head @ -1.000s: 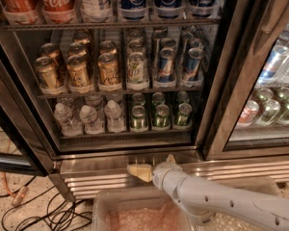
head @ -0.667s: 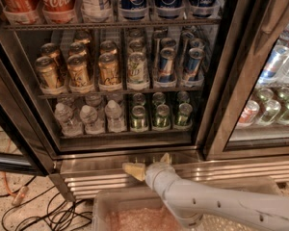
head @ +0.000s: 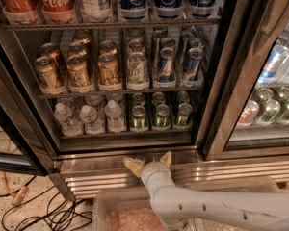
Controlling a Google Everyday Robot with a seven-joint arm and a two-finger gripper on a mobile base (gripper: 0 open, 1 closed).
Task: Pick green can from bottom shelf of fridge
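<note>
Several green cans stand in three rows on the bottom shelf (head: 125, 134) of the open fridge (head: 221, 81). The front ones are a left can (head: 138, 118), a middle can (head: 162, 115) and a right can (head: 183, 114), each with a silver top. My gripper (head: 150, 162) is below the shelf, in front of the steel base panel (head: 101, 167). It points up at the cans and is open, with its two tan fingertips (head: 133, 165) spread and empty.
Clear water bottles (head: 92, 118) stand left of the green cans. Gold-brown cans (head: 79, 72), a white-and-green can (head: 137, 70) and blue cans (head: 166, 64) fill the rack above. A glass door (head: 269, 90) is at right. A clear bin (head: 120, 211) and cables (head: 33, 211) lie below.
My gripper has moved left along the base panel, and now points more straight up at the green cans. The cans have not moved.
</note>
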